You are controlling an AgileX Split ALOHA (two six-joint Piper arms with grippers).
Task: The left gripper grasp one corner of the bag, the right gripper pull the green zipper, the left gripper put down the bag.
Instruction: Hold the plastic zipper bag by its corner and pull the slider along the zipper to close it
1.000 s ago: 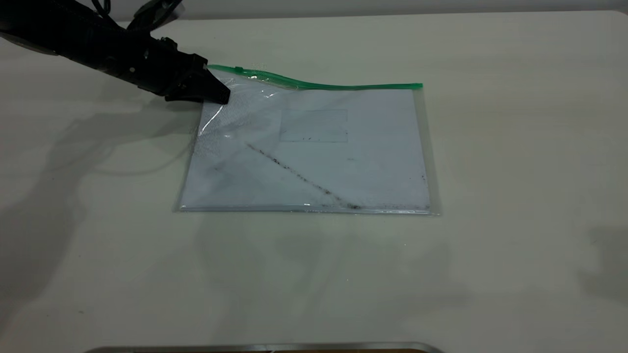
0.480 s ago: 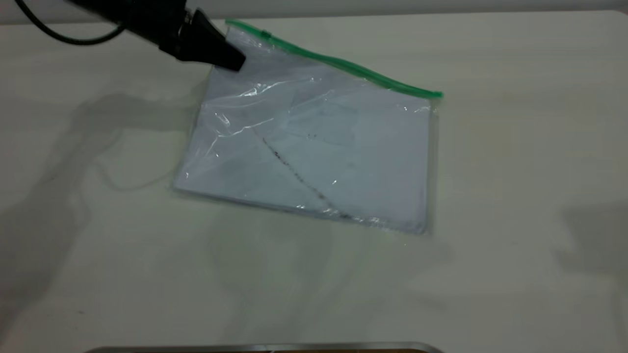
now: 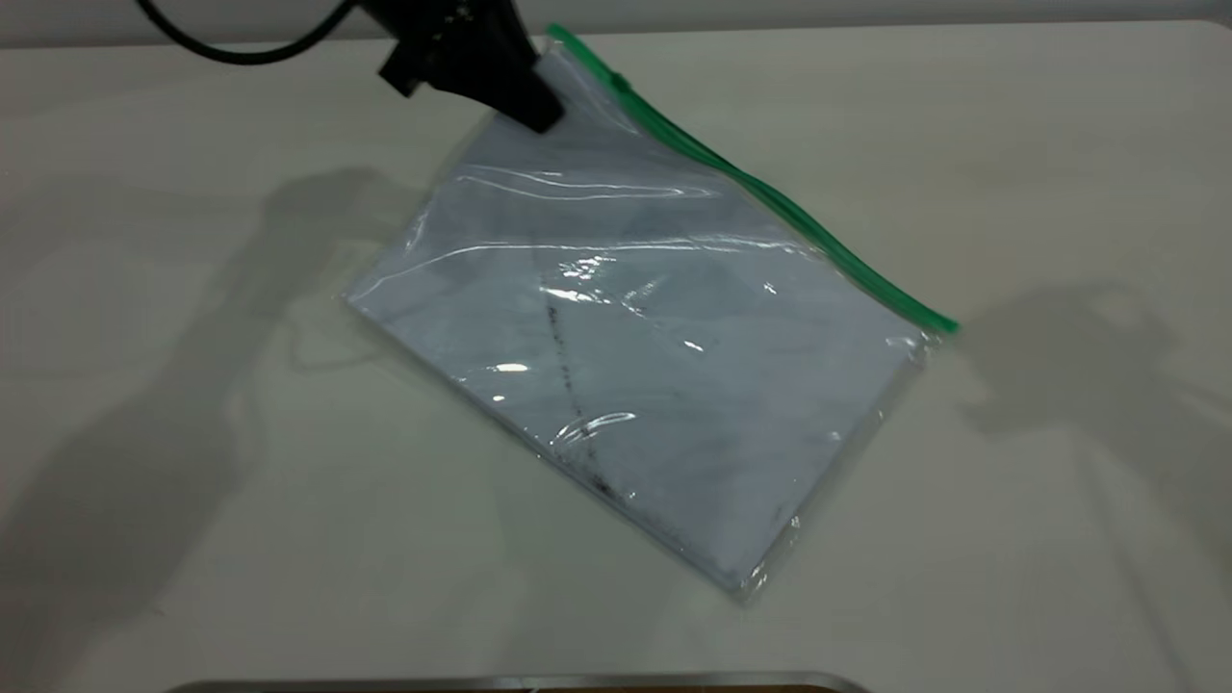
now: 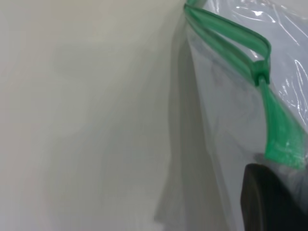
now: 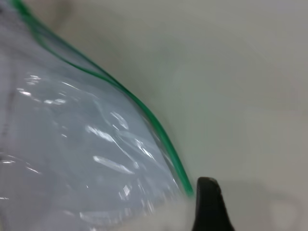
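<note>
Above the surface (image 3: 1011, 539), the left pincer (image 3: 525, 96) is clamped on the bag's (image 3: 664, 356) upper corner, just beside the end of the green zipper (image 3: 770, 202). That hold hangs the bag at a slant, its far lower corner apparently touching the surface. Raising it this way likely pulls the zipper edge taut and clear of the surface, so the slider (image 4: 261, 77) can be reached. In the right wrist view, the right pincer (image 5: 208, 204) sits close beside the bag's lower zipper corner; whether it is wide or narrow I cannot tell. The bag is a clear pouch with white paper inside, a dark smudge line, glossy creases, and the zipper strip partly parted near the slider.
</note>
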